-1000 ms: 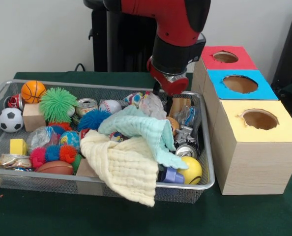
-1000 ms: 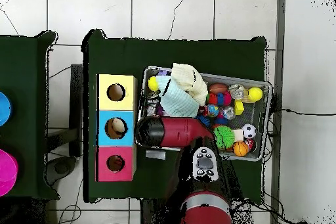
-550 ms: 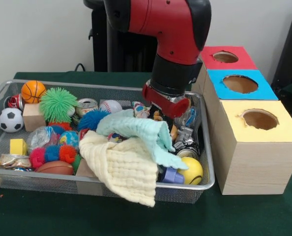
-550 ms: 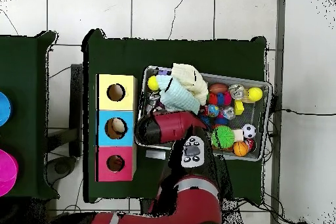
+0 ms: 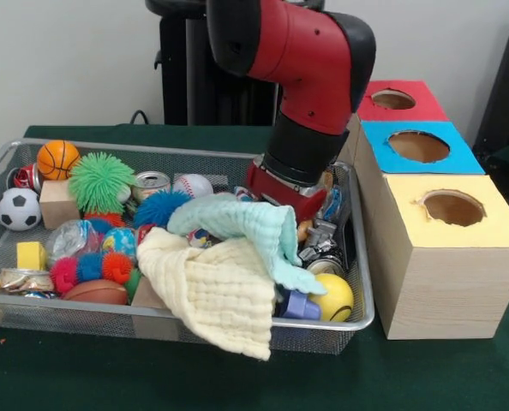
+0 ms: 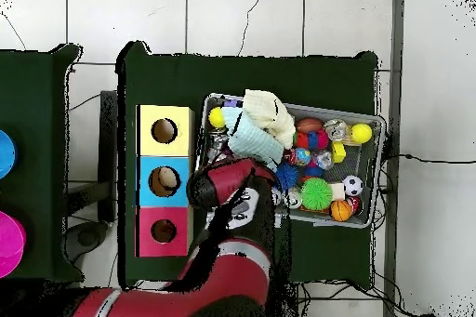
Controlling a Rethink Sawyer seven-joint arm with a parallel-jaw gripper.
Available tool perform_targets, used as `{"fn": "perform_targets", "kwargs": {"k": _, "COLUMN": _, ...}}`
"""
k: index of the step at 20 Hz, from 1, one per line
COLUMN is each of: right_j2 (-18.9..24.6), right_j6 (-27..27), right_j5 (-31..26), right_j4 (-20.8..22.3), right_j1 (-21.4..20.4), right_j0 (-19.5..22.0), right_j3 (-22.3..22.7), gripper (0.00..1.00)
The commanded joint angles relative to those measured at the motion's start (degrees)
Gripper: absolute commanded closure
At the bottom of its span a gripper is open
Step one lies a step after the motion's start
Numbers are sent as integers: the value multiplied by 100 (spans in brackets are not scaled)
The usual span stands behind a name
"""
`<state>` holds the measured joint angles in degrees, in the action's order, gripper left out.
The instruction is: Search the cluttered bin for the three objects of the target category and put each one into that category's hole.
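Red casing of the arm (image 5: 310, 77) fills the middle of your front view, and its hand (image 5: 290, 199) is sunk into the right end of the wire bin (image 5: 194, 330), low among the clutter. You cannot tell whether the hand is spread, pressed together or pinching anything: the wrist housing and the pale green cloth (image 5: 237, 224) hide its tips in the front view, and the arm covers it from overhead.

Which category you are after is not shown, so judge the target by what lies under the hand. Crushed cans (image 5: 321, 244) and crinkled wrappers sit at about 4 o'clock from the hand, just beside it, against the bin's right wall. The green cloth touches or overlaps the hand's lower edge at 7 o'clock, with the cream cloth (image 5: 216, 291) further out the same way, draped over the front rim. The yellow ball (image 5: 333, 297) lies at 5 o'clock in the near right corner.

The three boxes stand at 3 o'clock, just outside the bin on the worktop (image 5: 83, 377): the yellow box (image 5: 447, 257) nearest you, then the blue box (image 5: 419, 147), then the red box (image 5: 393, 100). From the hand, the blue hole is the closest, but a push further down into the clutter looks like the coming move.
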<state>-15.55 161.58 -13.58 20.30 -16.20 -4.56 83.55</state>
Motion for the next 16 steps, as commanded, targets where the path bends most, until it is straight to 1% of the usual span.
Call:
{"fn": "perform_targets", "kwargs": {"k": 1, "right_j2": -1896, "right_j6": 1310, "right_j5": 1424, "right_j4": -64, "right_j1": 1369, "right_j0": -728, "right_j3": -1378, "gripper": 0}}
{"fn": "perform_targets", "kwargs": {"k": 2, "right_j2": -2369, "right_j6": 1407, "right_j5": 1718, "right_j4": -362, "right_j1": 1702, "right_j0": -862, "right_j3": -1525, "gripper": 0}}
{"fn": "perform_targets", "kwargs": {"k": 4, "right_j2": -2972, "right_j6": 1330, "right_j5": 2169, "right_j4": -990, "right_j1": 2154, "right_j0": -946, "right_j3": -1681, "gripper": 0}}
{"fn": "perform_targets", "kwargs": {"k": 5, "right_j2": -3219, "right_j6": 1240, "right_j5": 2381, "right_j4": -1330, "right_j1": 2322, "right_j0": -992, "right_j3": -1677, "gripper": 0}}
{"fn": "perform_targets", "kwargs": {"k": 7, "right_j2": -3896, "right_j6": 1025, "right_j5": 2945, "right_j4": -2348, "right_j1": 2791, "right_j0": -1140, "right_j3": -1567, "gripper": 0}}
{"fn": "perform_targets", "kwargs": {"k": 8, "right_j2": -4127, "right_j6": 863, "right_j5": 3247, "right_j4": -2911, "right_j1": 2980, "right_j0": -1193, "right_j3": -1458, "gripper": 0}}
{"fn": "perform_targets", "kwargs": {"k": 10, "right_j2": -4259, "right_j6": 504, "right_j5": 3626, "right_j4": -3570, "right_j1": 3094, "right_j0": -1202, "right_j3": -1287, "gripper": 0}}
{"fn": "perform_targets", "kwargs": {"k": 13, "right_j2": -4147, "right_j6": 111, "right_j5": 3916, "right_j4": -3949, "right_j1": 3031, "right_j0": -1135, "right_j3": -1158, "gripper": 0}}
{"fn": "perform_targets", "kwargs": {"k": 16, "right_j2": -4046, "right_j6": -151, "right_j5": 4126, "right_j4": -4035, "right_j1": 2912, "right_j0": -1067, "right_j3": -1103, "gripper": 0}}
